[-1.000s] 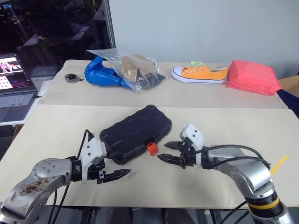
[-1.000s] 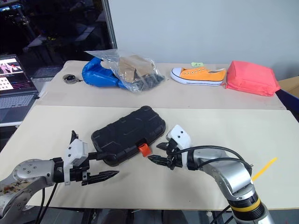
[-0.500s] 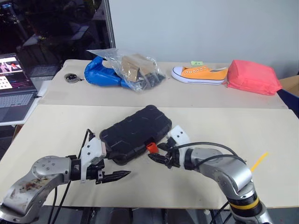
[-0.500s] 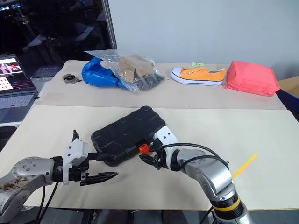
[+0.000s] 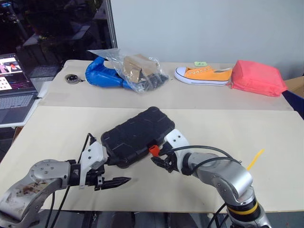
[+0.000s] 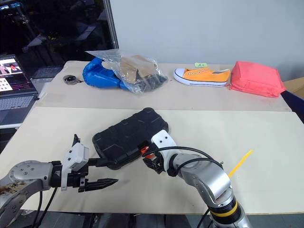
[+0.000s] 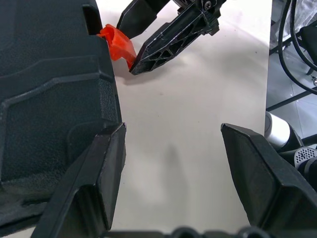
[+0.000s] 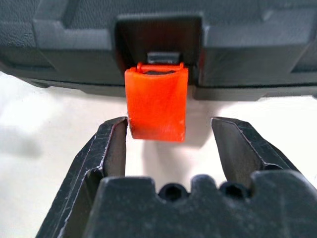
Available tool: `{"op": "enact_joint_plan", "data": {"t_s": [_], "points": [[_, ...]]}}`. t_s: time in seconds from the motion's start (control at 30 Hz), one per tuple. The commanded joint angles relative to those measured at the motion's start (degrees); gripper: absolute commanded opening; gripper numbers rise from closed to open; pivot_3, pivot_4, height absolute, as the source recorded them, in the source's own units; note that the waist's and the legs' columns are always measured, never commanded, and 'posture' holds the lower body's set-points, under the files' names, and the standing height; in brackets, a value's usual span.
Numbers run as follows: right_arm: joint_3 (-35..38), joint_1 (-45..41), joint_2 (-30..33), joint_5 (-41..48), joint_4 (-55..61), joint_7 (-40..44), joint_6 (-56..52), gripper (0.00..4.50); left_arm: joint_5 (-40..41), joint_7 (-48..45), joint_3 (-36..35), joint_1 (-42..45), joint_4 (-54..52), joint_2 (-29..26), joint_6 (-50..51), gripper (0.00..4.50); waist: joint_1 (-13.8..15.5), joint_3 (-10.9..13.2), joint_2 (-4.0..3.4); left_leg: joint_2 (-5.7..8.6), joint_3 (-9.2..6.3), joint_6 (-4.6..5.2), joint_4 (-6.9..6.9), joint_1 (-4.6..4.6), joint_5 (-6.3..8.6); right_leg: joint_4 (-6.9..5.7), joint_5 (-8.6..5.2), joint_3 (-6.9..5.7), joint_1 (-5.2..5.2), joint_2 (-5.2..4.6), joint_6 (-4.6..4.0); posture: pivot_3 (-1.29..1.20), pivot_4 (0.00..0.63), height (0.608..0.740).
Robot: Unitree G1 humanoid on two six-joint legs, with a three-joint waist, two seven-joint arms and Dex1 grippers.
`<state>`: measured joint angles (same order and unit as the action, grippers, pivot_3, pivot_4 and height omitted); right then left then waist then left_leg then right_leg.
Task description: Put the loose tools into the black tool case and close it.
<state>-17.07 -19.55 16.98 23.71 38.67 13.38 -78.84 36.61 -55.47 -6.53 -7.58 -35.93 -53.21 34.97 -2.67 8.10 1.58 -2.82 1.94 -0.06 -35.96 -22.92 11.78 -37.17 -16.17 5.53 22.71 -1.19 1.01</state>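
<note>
The black tool case (image 5: 137, 135) lies with its lid down in the middle of the near table. Its orange latch (image 8: 156, 104) hangs loose from the front edge. My right gripper (image 5: 159, 158) is open at that edge, one finger on each side of the latch, which sits closer to one finger than the other. My left gripper (image 5: 118, 171) is open at the case's near left corner. One of its fingers (image 7: 94, 168) lies along the case wall, with bare table between the two. The loose tools are out of view.
On the far table lie a clear bag with a blue item (image 5: 126, 71), an orange sneaker (image 5: 202, 76) and a pink-red pouch (image 5: 256, 78). A small round object (image 5: 72, 78) sits at that table's left end, and a laptop (image 5: 14, 90) stands off to the left.
My right gripper has swung left to the case's front edge and now straddles the orange latch. The left gripper and the case have stayed put.
</note>
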Motion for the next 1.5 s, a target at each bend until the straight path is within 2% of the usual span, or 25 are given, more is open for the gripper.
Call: {"op": "enact_joint_plan", "data": {"t_s": [0.03,0.13,0.57,0.73,0.87,0.9,1.0,1.2,1.3,1.5], "points": [[0.95,-1.05,-0.93,-0.19,2.38,-0.97,-0.32,2.16,-0.11,-0.38,-0.16,0.45,-0.15,-0.12,-0.26,3.27,0.00,0.00,0.00,0.00,0.00,0.00,0.00,0.00,0.00,0.00,0.00,0.00,0.00,0.00,0.00,0.00,0.150,0.740],[0.97,-0.85,-1.08,-0.23,2.84,-1.30,-0.39,1.20,-0.21,-0.71,-0.22,0.54,0.23,-0.10,-0.36,3.27,0.01,0.00,0.00,0.00,0.00,0.00,0.00,-0.01,0.00,0.00,0.00,0.00,0.02,0.00,0.00,0.00,0.150,0.740],[-1.60,1.68,2.08,-2.41,4.57,0.83,13.36,1.20,-1.28,-2.10,0.50,0.83,1.57,0.07,-1.06,3.27,0.02,0.00,0.00,0.00,0.03,-0.01,-0.02,-0.22,-0.01,-0.01,0.01,-0.01,0.25,0.02,0.00,0.00,0.150,0.740],[-4.23,0.70,1.01,-4.48,-1.52,1.06,16.93,1.20,-1.66,-2.55,1.40,2.16,2.33,0.32,-1.11,3.27,-0.02,0.00,0.00,0.02,0.02,-0.01,-0.01,-0.31,-0.02,-0.04,0.02,0.00,0.35,0.05,-0.02,0.00,0.150,0.740],[-3.14,-1.18,-1.26,-4.37,-8.50,2.46,18.60,1.20,-2.19,-2.80,2.06,2.28,2.67,0.60,-1.59,3.27,-0.44,0.00,0.01,0.00,0.05,-0.01,-0.03,-0.25,-0.03,-0.07,0.07,0.00,0.34,0.09,-0.09,0.00,0.150,0.740],[-3.23,-1.15,-0.67,-4.65,-8.95,3.11,19.29,2.20,-2.21,-2.70,2.02,2.18,2.77,0.71,-1.42,3.27,-0.55,0.00,0.00,-0.01,0.05,0.01,-0.03,-0.25,-0.06,-0.07,0.12,0.00,0.34,0.10,-0.13,0.00,0.150,0.740],[-1.79,-0.04,1.17,-3.43,-7.34,5.42,19.02,3.08,-2.43,-2.54,1.96,1.82,3.06,1.11,-1.12,3.27,-0.63,0.00,0.00,-0.01,0.05,0.08,-0.03,-0.24,-0.12,-0.09,0.17,-0.03,0.33,0.10,-0.14,0.00,0.150,0.740],[4.95,3.67,7.88,2.23,-1.71,11.29,15.72,3.08,-2.59,-2.04,2.08,1.24,4.02,2.01,-0.79,3.27,-0.07,0.00,0.00,0.00,0.04,0.08,0.01,-0.34,-0.12,-0.05,0.15,-0.02,0.36,0.04,-0.09,0.00,0.150,0.740],[5.65,3.91,8.26,3.79,-2.19,12.22,15.14,2.38,-2.52,-1.88,1.54,1.63,4.30,3.07,-1.88,3.27,-0.08,0.00,0.00,0.01,0.03,0.09,0.04,-0.36,-0.11,-0.05,0.15,-0.03,0.39,0.08,-0.10,0.00,0.150,0.740],[4.07,0.31,4.01,3.41,-7.22,11.48,15.65,0.32,5.75,0.34,-4.72,3.26,1.44,5.83,1.44,3.27,-0.11,0.00,0.01,-0.04,0.00,0.09,-0.04,-0.34,-0.12,-0.09,0.17,-0.01,0.38,0.18,-0.12,0.00,0.150,0.740]]}}
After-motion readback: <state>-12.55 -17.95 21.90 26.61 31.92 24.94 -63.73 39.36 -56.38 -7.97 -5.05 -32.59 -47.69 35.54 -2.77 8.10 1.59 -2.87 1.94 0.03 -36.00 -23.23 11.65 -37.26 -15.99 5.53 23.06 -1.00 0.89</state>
